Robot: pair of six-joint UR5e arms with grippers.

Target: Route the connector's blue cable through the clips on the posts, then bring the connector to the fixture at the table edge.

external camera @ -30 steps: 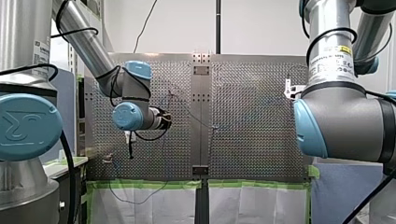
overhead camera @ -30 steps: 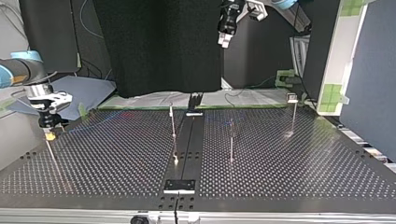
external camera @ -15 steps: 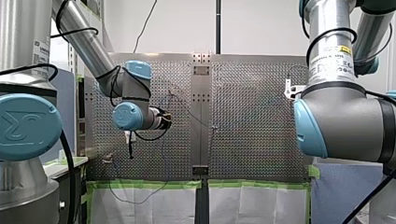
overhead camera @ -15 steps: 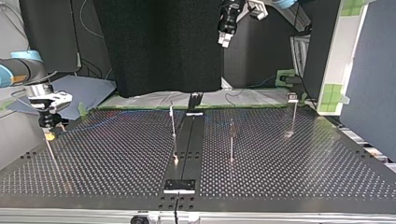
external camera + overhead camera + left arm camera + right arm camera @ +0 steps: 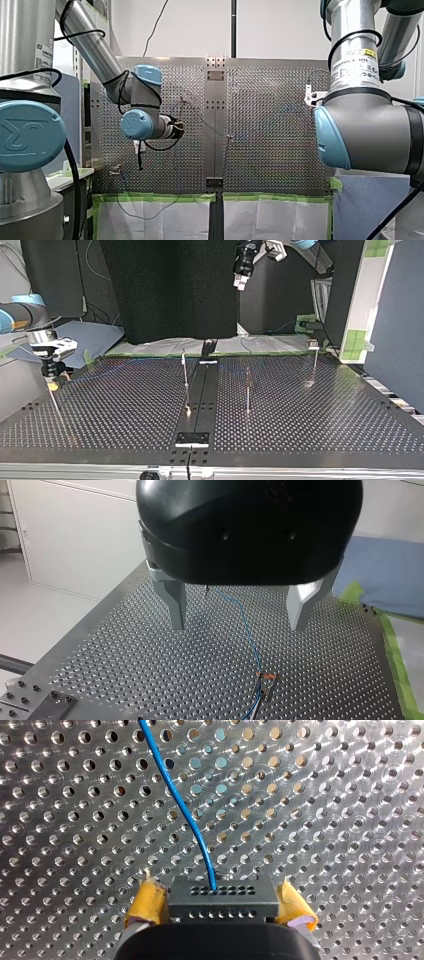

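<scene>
Blue cable (image 5: 186, 812): has it moved at all?
— Barely. Against a second ago its faint line past the middle post (image 5: 185, 372) lies a touch differently; both arms are where they were.
And the connector (image 5: 222, 892)?
— Clamped between the yellow pads (image 5: 147, 901) of my right gripper (image 5: 221, 901), well off to the top view's left of that post and low over the table (image 5: 325, 415) (the cable runs straight out of its face).
Left gripper (image 5: 237, 625)?
— Fingers spread wide, holding nothing, high above and beyond the post.
Meaning?
— A pause after the routing, I'd judge: the connector is already at the table edge.
</scene>
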